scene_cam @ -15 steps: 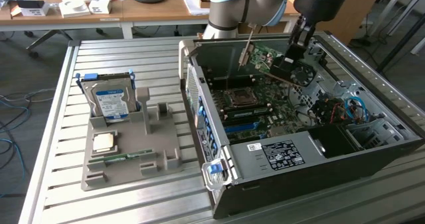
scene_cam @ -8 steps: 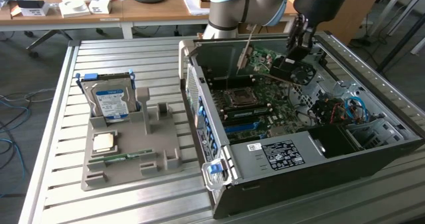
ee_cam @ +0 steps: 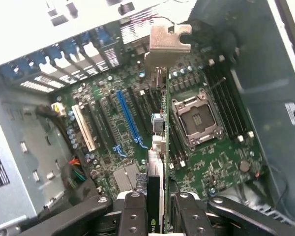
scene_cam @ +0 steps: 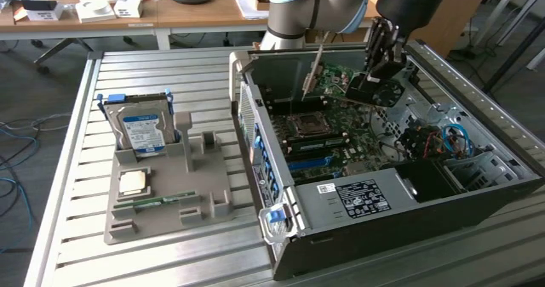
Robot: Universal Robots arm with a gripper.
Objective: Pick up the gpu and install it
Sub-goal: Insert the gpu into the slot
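The gpu [scene_cam: 366,89] was found pinched between the fingers [ee_cam: 133,214] of the gripper [scene_cam: 379,75], which were pressed against its two flat faces. The card was held on edge inside the far part of the open computer case [scene_cam: 358,236], over the motherboard [scene_cam: 328,140]. Its silver bracket [scene_cam: 313,70] was turned towards the wall of the case nearest the tray.

In the wrist view, the gpu [ee_cam: 156,182] was seen edge-on in the gripper [ee_cam: 157,216]. The bracket [ee_cam: 166,42] was at the end away from the fingers, close to the rear slot openings. The card's edge was lined up over the dark slots between the long blue slot [ee_cam: 128,115] and the empty CPU socket [ee_cam: 196,118]. Whether the card touched a slot could not be determined.

The case was noted lying on its side on a slatted metal table [scene_cam: 153,70], towards the exterior view's right. A grey parts tray [scene_cam: 153,220] was recorded just beside it, on the exterior view's left. A hard drive [scene_cam: 140,131] with a blue and white label stood upright at the tray's far end. A narrow green memory stick [scene_cam: 157,203] lay flat at its near end.
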